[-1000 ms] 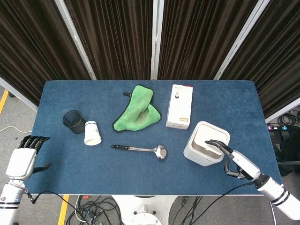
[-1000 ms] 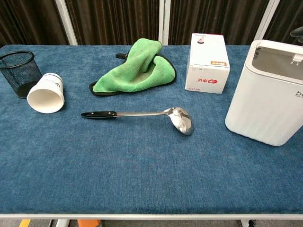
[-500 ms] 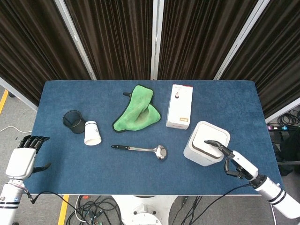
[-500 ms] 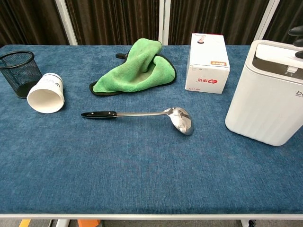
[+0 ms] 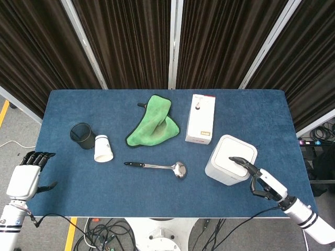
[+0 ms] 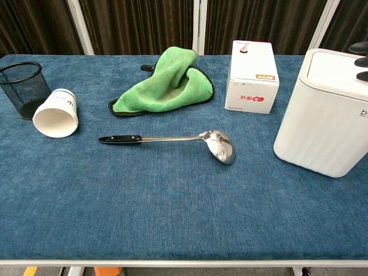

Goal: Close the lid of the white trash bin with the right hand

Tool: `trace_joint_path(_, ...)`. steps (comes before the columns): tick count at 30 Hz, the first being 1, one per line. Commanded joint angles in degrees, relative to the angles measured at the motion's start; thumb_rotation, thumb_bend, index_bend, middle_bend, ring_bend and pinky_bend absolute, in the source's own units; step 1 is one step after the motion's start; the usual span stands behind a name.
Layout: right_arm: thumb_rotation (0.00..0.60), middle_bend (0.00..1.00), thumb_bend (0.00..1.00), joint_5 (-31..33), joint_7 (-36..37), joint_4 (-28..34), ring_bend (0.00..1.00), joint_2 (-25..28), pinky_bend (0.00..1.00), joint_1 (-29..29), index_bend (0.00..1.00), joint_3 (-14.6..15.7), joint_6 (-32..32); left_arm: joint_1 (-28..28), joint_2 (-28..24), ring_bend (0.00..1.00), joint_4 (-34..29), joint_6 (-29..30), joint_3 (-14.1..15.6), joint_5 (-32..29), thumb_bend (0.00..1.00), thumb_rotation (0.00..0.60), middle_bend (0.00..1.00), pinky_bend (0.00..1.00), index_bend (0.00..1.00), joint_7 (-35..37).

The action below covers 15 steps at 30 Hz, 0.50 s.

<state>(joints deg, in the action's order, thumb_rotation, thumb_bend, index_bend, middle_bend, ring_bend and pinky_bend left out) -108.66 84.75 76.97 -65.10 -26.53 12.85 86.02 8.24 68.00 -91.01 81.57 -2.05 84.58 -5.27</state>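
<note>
The white trash bin (image 5: pixel 229 160) (image 6: pixel 325 112) stands at the table's right front, its lid lying flat and closed on top. My right hand (image 5: pixel 260 180) reaches over the bin's near right side with its fingers (image 5: pixel 238 162) stretched onto the lid. Only the dark fingertips (image 6: pixel 360 49) show at the chest view's right edge, on the lid. My left hand (image 5: pixel 29 172) hangs off the table's left front corner, fingers apart and holding nothing.
A white and red box (image 5: pixel 201 119) stands behind the bin. A steel ladle (image 5: pixel 157 167) lies mid-table, a green cloth (image 5: pixel 154 124) behind it. A black mesh cup (image 5: pixel 82 135) and a tipped paper cup (image 5: pixel 103 148) sit at the left.
The bin's lid has swung down from open to flat and closed under my right hand's fingers. The left hand has not moved.
</note>
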Motion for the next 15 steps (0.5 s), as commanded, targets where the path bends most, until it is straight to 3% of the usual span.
trace_joint_path(1, 0.548, 0.04, 0.98, 0.16, 0.96, -0.2, 0.0, -0.26, 0.0, -0.32, 0.0, 0.35, -0.5, -0.03, 0.02, 0.16, 0.06, 0.0, 0.03, -0.01, 0.0, 0.6, 0.24, 0.14, 0.22, 0.08)
trace_joint_path(10, 0.548, 0.03, 0.98, 0.17, 1.71, -1.69, 0.0, -1.88, 0.0, -0.91, 0.0, 1.29, -1.73, -0.09, -0.04, 0.16, 0.16, 0.08, 0.02, 0.0, 0.0, 0.6, 0.24, 0.14, 0.22, 0.36)
trace_joint_path(15, 0.549, 0.03, 0.98, -0.35, 0.33, -1.21, 0.0, -1.33, 0.0, -0.19, 0.0, 0.73, 1.87, -0.25, -0.07, 0.16, 0.19, 0.28, 0.07, 0.02, 0.0, 0.6, 0.24, 0.14, 0.22, 0.39)
